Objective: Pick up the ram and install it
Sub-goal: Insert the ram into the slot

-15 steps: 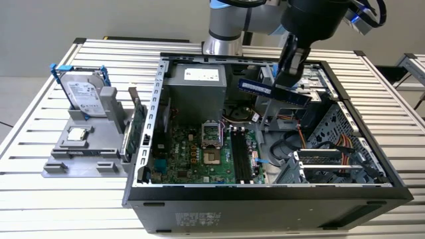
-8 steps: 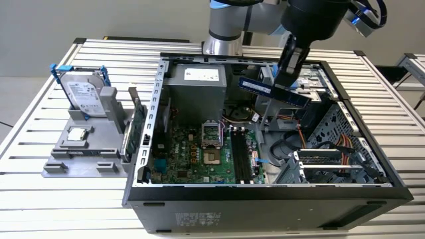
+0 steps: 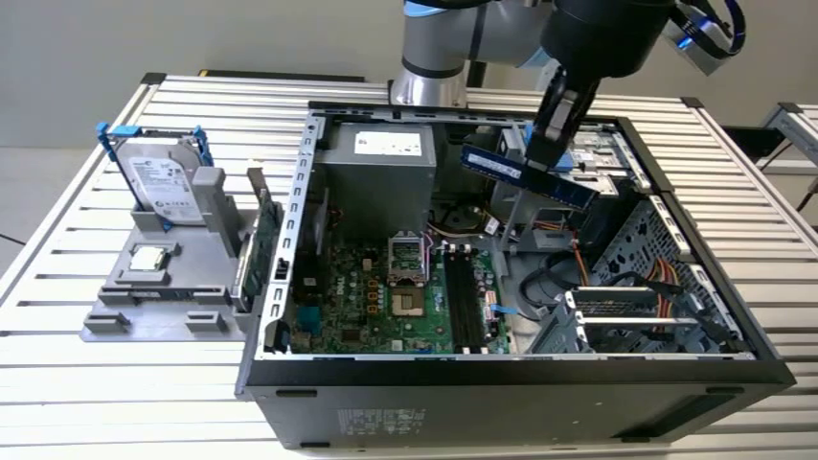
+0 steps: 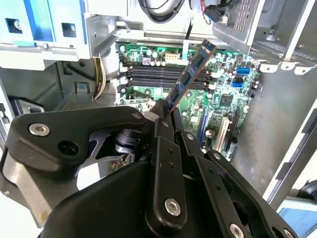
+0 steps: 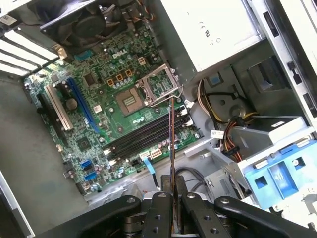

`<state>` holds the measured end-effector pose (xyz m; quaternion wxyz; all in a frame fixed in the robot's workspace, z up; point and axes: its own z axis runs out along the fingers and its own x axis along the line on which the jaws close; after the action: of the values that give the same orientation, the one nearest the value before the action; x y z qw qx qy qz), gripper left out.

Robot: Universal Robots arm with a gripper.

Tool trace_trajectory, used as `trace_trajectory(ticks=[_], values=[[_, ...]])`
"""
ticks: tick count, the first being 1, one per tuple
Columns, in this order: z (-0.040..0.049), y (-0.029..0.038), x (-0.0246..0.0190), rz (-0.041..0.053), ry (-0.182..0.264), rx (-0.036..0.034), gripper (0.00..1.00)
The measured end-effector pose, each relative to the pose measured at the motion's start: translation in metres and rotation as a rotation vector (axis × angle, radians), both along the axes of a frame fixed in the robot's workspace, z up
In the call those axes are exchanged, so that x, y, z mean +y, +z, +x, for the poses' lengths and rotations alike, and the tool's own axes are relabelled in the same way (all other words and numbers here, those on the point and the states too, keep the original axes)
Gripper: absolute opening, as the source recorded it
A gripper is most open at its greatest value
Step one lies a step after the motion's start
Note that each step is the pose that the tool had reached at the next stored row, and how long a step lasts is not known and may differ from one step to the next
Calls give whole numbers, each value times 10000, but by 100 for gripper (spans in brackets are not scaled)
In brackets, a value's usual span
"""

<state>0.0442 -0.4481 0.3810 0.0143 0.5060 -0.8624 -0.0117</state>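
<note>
One ram (image 3: 505, 169) (tilted), pinched in fingers (image 5: 191, 218), above motherboard (image 5: 101, 116)

Arm (image 3: 438, 48) angles down from above, end effector (image 3: 550, 153) pointing almost straight down, fingers (image 5: 161, 208) pinched tight on the ram (image 3: 499, 165), held in mid-air.

Bright, even light; possibly glare on table (image 3: 77, 402).

Robotics lab or test workshop: slatted aluminium bench (image 3: 115, 383), opened computer case (image 3: 511, 402), grey parts fixture (image 3: 141, 316), robot arm (image 3: 435, 48) mounted behind
</note>
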Motion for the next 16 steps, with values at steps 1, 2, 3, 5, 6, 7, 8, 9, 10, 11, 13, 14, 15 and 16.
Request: trace_trajectory(ticks=[1,2,3,5,6,7,8,9,10,11,13,14,15,16], values=[[0,0,0,0,-89,0,0],[0,0,0,0,-183,0,0],[0,0,0,0,-268,0,0],[0,0,0,0,-446,0,0],[0,0,0,0,-535,0,0],[0,0,0,0,-627,0,0],[0,0,0,0,-715,0,0],[0,0,0,0,-807,0,0],[0,0,0,0,-891,0,0],[0,0,0,-1,-977,0,0],[0,0,0,0,-1156,0,0],[0,0,0,0,-1245,0,0],[0,0,0,0,-1332,0,0],[0,0,0,0,-1421,0,0]])
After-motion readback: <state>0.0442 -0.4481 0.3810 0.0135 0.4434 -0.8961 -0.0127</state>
